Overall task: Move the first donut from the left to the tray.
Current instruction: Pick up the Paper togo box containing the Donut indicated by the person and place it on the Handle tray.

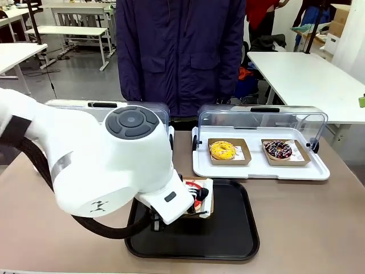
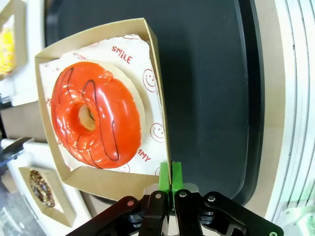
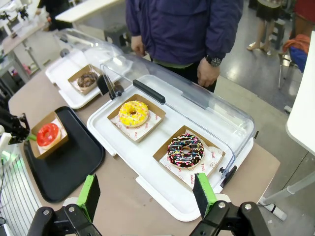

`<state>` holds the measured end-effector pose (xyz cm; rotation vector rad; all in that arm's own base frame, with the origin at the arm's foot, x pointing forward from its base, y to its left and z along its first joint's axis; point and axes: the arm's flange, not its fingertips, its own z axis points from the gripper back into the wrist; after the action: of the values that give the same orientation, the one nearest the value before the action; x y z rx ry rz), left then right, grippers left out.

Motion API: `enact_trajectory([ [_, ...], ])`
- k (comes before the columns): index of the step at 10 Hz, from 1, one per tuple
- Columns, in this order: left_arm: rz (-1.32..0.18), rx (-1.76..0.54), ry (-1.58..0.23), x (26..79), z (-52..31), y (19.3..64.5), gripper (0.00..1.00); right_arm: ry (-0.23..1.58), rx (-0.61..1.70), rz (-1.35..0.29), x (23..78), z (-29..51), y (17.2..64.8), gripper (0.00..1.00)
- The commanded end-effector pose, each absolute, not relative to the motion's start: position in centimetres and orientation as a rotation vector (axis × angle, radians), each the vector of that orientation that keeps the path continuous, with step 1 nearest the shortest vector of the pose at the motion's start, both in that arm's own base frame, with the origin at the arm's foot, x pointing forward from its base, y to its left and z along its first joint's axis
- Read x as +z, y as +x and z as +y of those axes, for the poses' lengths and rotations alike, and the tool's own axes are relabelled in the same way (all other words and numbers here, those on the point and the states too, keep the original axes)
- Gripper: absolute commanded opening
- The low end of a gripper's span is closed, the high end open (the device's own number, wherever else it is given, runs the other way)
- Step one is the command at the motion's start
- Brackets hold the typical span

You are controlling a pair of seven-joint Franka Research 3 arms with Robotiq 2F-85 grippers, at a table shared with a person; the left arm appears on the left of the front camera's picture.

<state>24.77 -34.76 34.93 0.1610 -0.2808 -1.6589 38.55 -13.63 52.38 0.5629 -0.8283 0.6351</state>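
Red donut [image 2: 96, 114] in its box [image 2: 98, 179] sits over the tray [image 2: 206, 98], left gripper [image 2: 171, 178] pinching the box wall; set it flat, then release, while the right gripper [image 3: 147, 195] waits open.

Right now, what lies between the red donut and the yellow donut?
In the right wrist view: from the red donut, its cardboard wall, bare black tray, a strip of table, then the white display tray's rim before the yellow donut.
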Motion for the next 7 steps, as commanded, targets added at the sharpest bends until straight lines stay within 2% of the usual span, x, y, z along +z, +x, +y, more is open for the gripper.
enact_trajectory([
  [1,-0.295,-1.647,0.163,33.6,-35.6,25.6,0.02,0.578,0.651,-0.863,52.4,-13.6,38.8,1.0],
  [7,-0.214,-1.664,0.129,30.3,-37.3,26.7,0.02,0.578,0.651,-0.863,52.4,-13.6,38.8,1.0],
])
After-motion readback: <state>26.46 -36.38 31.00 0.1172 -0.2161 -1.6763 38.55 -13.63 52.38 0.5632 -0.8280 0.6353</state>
